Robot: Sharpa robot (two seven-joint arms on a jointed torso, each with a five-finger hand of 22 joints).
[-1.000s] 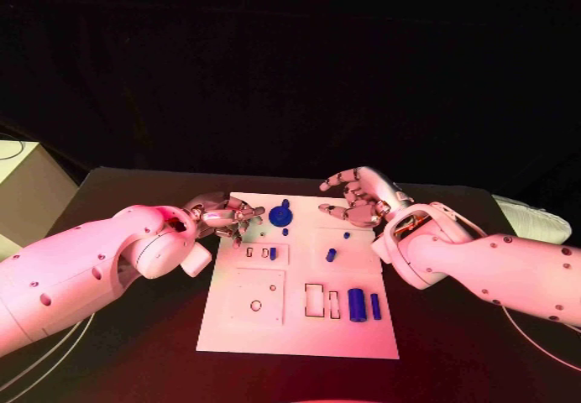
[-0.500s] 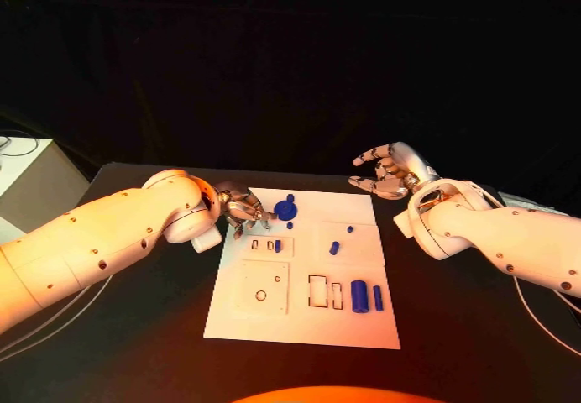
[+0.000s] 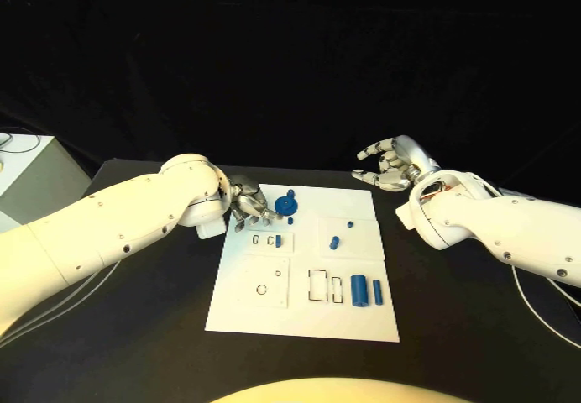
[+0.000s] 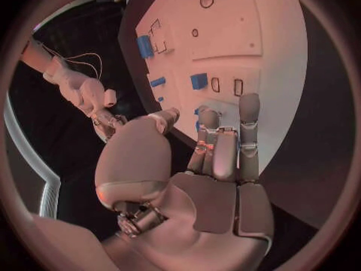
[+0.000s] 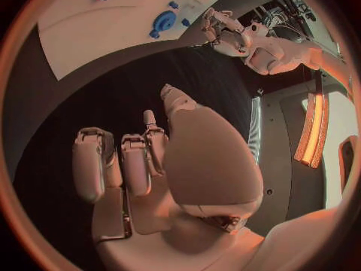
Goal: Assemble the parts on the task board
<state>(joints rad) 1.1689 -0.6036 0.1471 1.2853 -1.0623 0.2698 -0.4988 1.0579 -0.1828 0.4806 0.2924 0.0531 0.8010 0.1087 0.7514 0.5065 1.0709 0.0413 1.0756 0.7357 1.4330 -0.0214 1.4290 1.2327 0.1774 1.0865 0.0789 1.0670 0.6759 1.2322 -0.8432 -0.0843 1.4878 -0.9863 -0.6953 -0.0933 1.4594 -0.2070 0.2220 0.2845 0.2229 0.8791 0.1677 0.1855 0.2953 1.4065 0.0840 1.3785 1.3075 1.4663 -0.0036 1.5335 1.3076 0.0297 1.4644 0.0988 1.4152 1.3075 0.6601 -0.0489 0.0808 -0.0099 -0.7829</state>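
The white task board (image 3: pixel 303 323) lies in the middle of the black table. On it are a round blue part (image 3: pixel 285 206) at the far edge, small blue parts (image 3: pixel 334 244) in the middle and a blue cylinder (image 3: pixel 359 290) beside a thin blue bar (image 3: pixel 378 290). My left hand (image 3: pixel 248 208) hovers at the board's far left edge, its fingertips close to the round part, with nothing in it. The left wrist view shows that left hand (image 4: pixel 203 156) stretched over the board (image 4: pixel 248 18). My right hand (image 3: pixel 389 170) hangs off the board's far right corner, fingers apart and bent, holding nothing.
A white box (image 3: pixel 24 176) stands at the table's left side, and cables (image 3: pixel 49 311) trail beneath my left arm. In the right wrist view my right hand (image 5: pixel 143 156) is over dark table, with the board (image 5: pixel 98 24) and round part (image 5: pixel 164 23) beyond it.
My right hand has drawn back from the board's far right corner to the table beyond it. My left hand has edged in towards the round blue part.
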